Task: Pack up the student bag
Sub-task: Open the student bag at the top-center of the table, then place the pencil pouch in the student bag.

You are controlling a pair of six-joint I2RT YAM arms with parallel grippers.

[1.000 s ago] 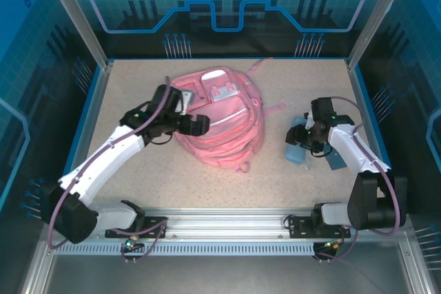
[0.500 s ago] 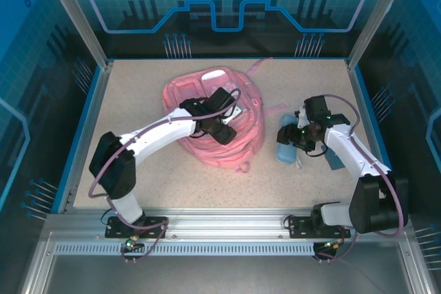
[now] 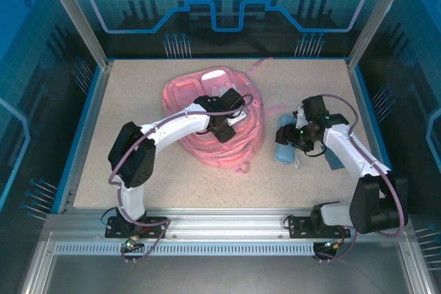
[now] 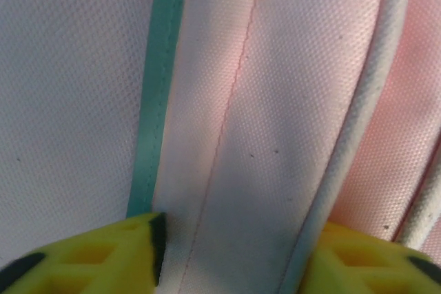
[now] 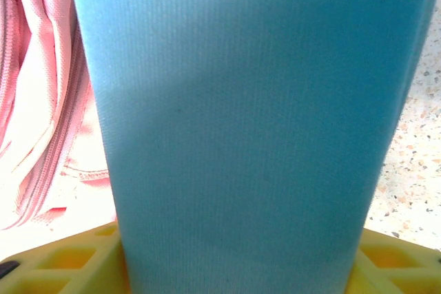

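Tabletop (image 3: 124, 101) bears student bag (image 3: 180, 94); fold between left fingers (image 4: 89, 259).

The left arm (image 3: 172, 125) is reaching forward and bending rightward at the elbow, with the left gripper (image 3: 222, 129) pointing down and pinching a fold of the pink bag (image 3: 186, 91). The right arm (image 3: 351, 153) is bending leftward, with the right gripper (image 3: 291, 135) clasping a blue fabric case (image 3: 282, 151).

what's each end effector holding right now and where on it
left end effector: seems to pinch a piped fold of the student bag's pink fabric. right end effector: the blue fabric case, clamped across its body.
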